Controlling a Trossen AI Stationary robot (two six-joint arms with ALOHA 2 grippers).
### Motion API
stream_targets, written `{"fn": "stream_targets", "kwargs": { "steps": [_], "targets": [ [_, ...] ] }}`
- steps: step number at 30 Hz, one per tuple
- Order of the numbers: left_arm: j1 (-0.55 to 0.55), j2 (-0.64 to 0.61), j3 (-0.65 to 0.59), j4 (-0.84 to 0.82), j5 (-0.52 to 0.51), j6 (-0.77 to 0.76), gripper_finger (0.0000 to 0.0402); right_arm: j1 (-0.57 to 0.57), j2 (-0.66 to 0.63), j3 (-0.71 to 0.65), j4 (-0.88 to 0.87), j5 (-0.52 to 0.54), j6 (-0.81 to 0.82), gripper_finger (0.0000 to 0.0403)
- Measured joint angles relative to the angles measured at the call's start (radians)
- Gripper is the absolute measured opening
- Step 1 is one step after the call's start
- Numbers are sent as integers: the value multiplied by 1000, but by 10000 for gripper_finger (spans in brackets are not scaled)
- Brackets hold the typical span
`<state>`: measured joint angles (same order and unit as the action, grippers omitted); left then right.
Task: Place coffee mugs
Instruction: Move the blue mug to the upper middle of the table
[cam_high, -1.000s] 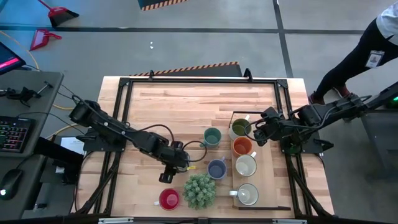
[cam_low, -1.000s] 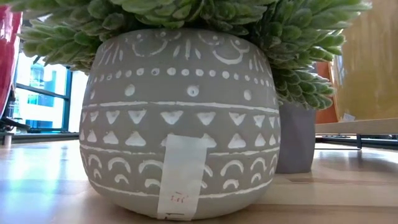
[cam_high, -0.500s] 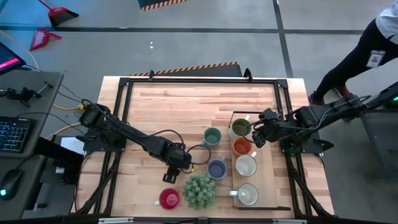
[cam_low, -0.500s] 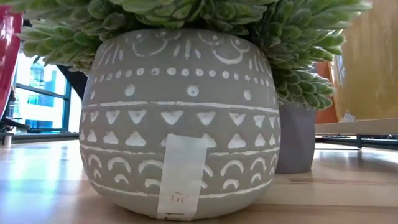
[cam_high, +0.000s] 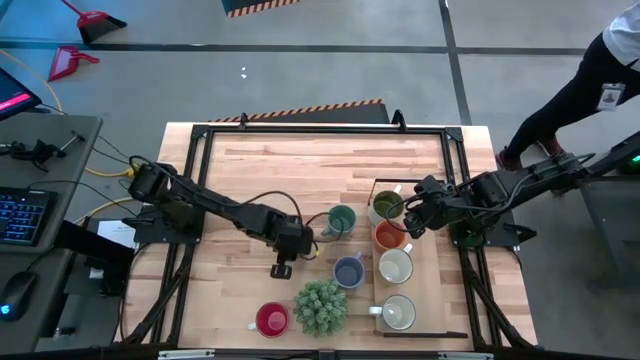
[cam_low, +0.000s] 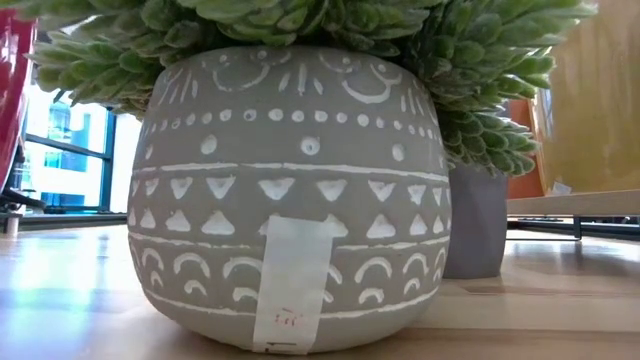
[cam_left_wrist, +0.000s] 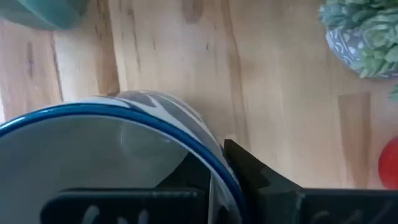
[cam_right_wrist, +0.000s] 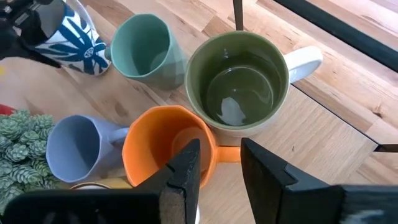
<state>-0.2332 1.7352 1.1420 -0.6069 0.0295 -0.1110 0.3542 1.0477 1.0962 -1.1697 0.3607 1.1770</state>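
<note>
My left gripper (cam_high: 302, 242) is shut on a white mug with a blue leaf pattern (cam_right_wrist: 74, 37), just left of the teal mug (cam_high: 342, 220). In the high view the gripper hides most of this mug. My right gripper (cam_right_wrist: 217, 158) hangs open above the orange mug (cam_high: 389, 236), its fingers over the rim on the handle side, touching nothing that I can see. The olive mug (cam_high: 387, 206), the orange mug and two white mugs (cam_high: 395, 266) (cam_high: 398, 312) stand in a column on the board at the right. A blue-grey mug (cam_high: 348, 271) and a red mug (cam_high: 272, 320) stand on the table. My left gripper pinches the patterned mug's wall at the blue rim (cam_left_wrist: 219, 163), one finger inside the mug and one finger (cam_left_wrist: 252, 171) outside. The fingers come steeply from above. In the right wrist view the mug's base (cam_right_wrist: 93, 67) looks to be off the table.
A spiky green plant in a grey patterned pot (cam_high: 321, 306) stands near the front edge between the red and blue-grey mugs and fills the low view. A dark-rimmed board (cam_high: 432, 290) bears the column of mugs. A person (cam_high: 600, 70) walks beyond the far right corner.
My left gripper has gone toward the table's right and far edges and down, ending beside the teal mug. My right arm has kept still.
</note>
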Motion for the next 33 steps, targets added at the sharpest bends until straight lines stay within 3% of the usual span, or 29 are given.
{"fn": "stream_targets", "kwargs": {
  "steps": [12,17,28,33],
  "targets": [
    [136,1,178,-248,-72,169,9,0,0,0,0,5,-15,94],
    [192,0,198,-294,-94,218,9,0,0,0,0,5,-15,94],
    [290,29,199,-219,-187,170,9,0,0,0,42,27,-15,94],
    [314,83,208,-210,-151,171,9,0,0,0,61,32,-15,94]
  ]
}}
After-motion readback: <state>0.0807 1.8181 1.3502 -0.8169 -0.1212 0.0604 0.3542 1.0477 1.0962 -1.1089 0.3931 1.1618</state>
